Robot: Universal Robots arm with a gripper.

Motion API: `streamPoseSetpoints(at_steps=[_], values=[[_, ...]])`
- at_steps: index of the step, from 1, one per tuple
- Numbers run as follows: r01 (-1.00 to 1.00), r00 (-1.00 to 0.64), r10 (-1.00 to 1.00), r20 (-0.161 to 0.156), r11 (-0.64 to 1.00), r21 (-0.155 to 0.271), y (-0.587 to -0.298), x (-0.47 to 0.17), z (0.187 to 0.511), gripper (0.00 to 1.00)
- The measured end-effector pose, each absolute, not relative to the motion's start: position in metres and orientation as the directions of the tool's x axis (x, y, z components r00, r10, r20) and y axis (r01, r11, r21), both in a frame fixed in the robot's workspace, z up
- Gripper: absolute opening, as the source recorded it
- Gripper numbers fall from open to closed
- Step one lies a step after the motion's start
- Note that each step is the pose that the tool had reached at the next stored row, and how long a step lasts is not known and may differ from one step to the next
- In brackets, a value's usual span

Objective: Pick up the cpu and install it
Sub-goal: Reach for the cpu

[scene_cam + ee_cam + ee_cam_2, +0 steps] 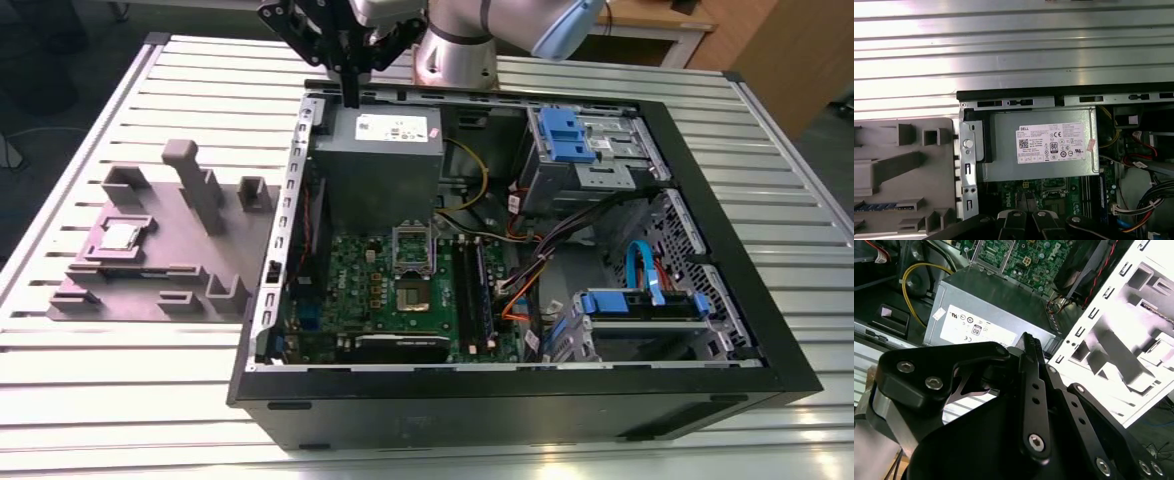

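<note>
The cpu (123, 236) is a small silvery square lying flat in a recess on the purple-grey tray (160, 285), at the exterior view's left. The open computer case (747, 330) lies on its side beside the tray, with the green motherboard (360, 290) and its uncovered socket (412, 291) facing up. My gripper (350, 97) hangs high over the case's far edge, above the grey power supply (378, 150) and well away from the cpu. Its black fingers (1030, 347) stand together, shut on nothing. The fingers (1019, 220) point down towards the power supply.
The tray carries several raised blocks and a tall post (187, 185). Drive cages with blue clips (574, 135) and bundles of cables (534, 265) fill the case's right side. The case and tray rest on a slatted metal table (120, 420). The arm's base (461, 45) stands behind the case.
</note>
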State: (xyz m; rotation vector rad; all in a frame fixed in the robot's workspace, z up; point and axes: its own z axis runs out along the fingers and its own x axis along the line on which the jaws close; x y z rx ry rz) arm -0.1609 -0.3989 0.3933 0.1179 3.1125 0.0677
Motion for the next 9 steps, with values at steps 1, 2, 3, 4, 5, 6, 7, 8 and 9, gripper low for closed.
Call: streamPoseSetpoints(at_steps=[1, 2, 3, 4, 5, 6, 7, 8, 9], values=[[0.075, -0.997, 0.076, -0.024, 0.996, 0.044, -0.3989, -0.1634, 0.3933, 0.11], [0.075, -0.997, 0.076, -0.024, 0.996, 0.044, -0.3989, -0.1635, 0.3933, 0.11], [0.075, -0.997, 0.076, -0.024, 0.996, 0.044, -0.3989, -0.1636, 0.3933, 0.11], [0.075, -0.997, 0.076, -0.024, 0.996, 0.044, -0.3989, -0.1638, 0.3933, 0.11], [0.075, -0.997, 0.076, -0.024, 0.996, 0.044, -0.3989, -0.1640, 0.3933, 0.11], [0.075, -0.997, 0.076, -0.024, 0.996, 0.044, -0.3989, -0.1641, 0.3933, 0.11], [0.075, -0.997, 0.076, -0.024, 0.996, 0.044, -0.3989, -0.1644, 0.3933, 0.11], [0.075, -0.997, 0.076, -0.024, 0.996, 0.044, -0.3989, -0.1646, 0.3933, 0.11], [0.075, -0.997, 0.076, -0.024, 0.996, 0.044, -0.3989, -0.1648, 0.3933, 0.11]])
